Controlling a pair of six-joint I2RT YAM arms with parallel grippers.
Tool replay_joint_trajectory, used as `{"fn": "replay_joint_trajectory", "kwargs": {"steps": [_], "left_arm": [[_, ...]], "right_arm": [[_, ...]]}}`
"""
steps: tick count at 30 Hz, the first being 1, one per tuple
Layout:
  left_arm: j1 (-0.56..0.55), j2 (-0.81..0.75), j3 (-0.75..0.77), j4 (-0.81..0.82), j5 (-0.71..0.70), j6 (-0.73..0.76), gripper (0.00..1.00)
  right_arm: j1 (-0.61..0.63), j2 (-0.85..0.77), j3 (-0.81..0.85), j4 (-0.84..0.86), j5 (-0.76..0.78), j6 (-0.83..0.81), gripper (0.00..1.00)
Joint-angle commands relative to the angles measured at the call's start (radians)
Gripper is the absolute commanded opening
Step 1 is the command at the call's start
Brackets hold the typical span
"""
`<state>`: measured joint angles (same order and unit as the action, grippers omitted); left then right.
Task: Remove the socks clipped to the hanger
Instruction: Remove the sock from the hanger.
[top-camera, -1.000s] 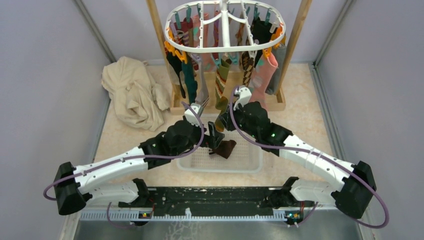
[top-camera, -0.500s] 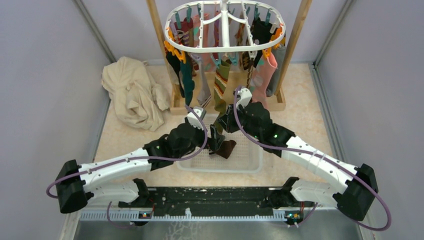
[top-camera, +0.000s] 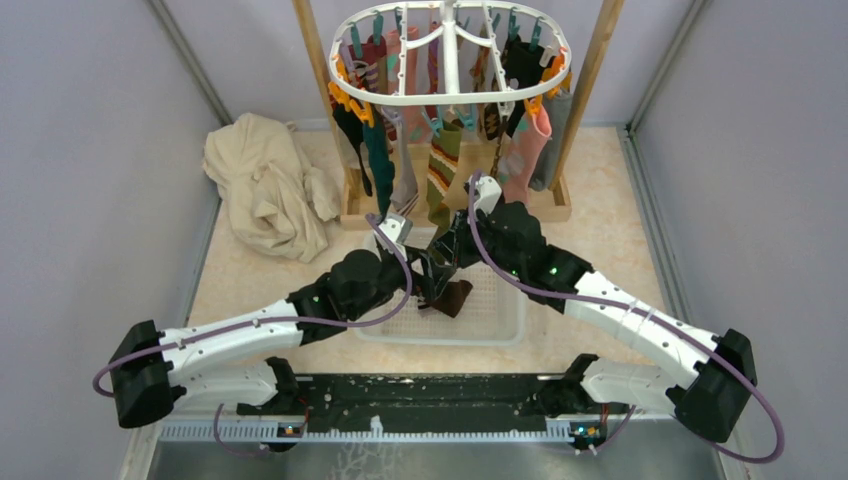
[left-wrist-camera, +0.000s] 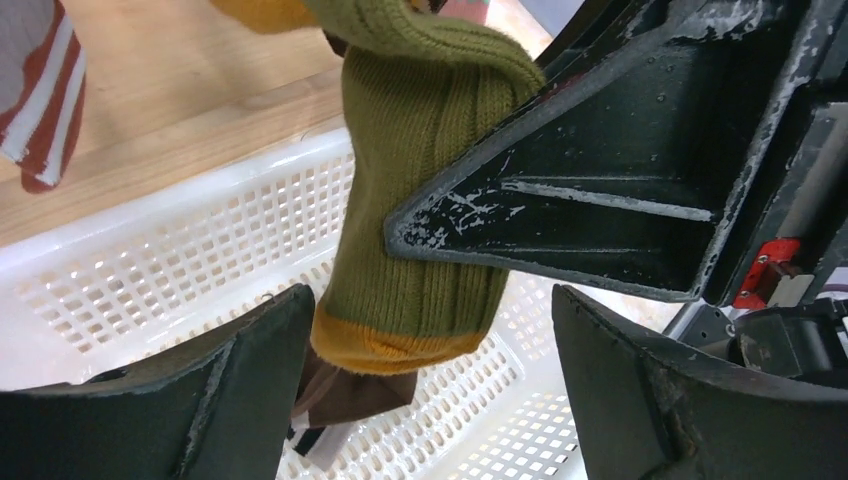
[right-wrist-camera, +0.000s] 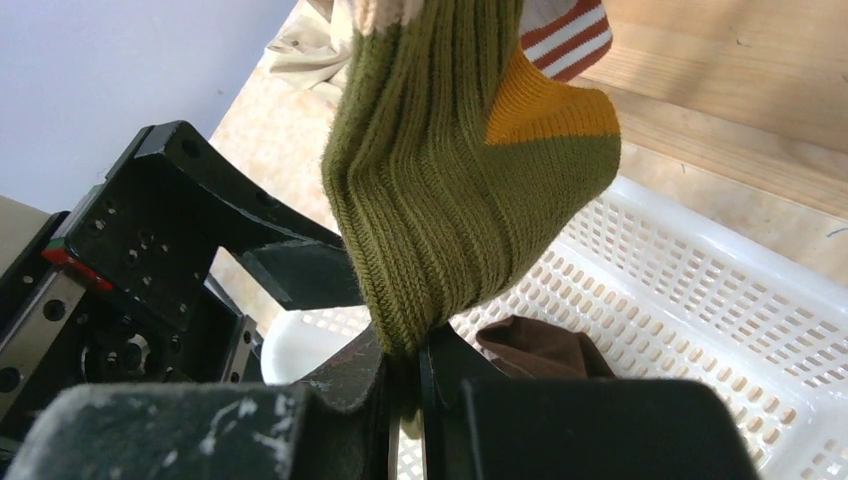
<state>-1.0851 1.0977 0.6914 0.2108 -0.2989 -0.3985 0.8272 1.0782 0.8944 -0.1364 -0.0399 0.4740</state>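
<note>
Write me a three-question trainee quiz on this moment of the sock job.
1. True or false: the right gripper is shut on the olive sock.
2. What lies in the white basket? A) a brown sock B) a red towel C) nothing
3. Fill in: the left gripper is ____, one finger on each side of the olive sock's toe.
Key: 1 true; 2 A; 3 open.

Soft, even light falls from above in the overhead view, leaving only faint shadows on the bench (top-camera: 620, 250). The wrist views are bright: the green sock (left-wrist-camera: 410, 200) shows crisp ribbing, and the white basket (left-wrist-camera: 150, 270) glares, washed out in patches along its mesh.
</note>
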Motion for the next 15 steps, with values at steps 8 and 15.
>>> {"fn": "replay_joint_trajectory", "kwargs": {"steps": [8,15], "left_arm": [[-0.006,0.055,0.034,0.084,0.057,0.056,0.50],[-0.006,0.067,0.053,0.071,0.059,0.062,0.05]], "right_arm": [[0.006,-0.046,0.073,0.007,-0.025,0.010,0.08],[0.006,-0.046,0.086,-0.007,-0.020,0.009,0.09]]}}
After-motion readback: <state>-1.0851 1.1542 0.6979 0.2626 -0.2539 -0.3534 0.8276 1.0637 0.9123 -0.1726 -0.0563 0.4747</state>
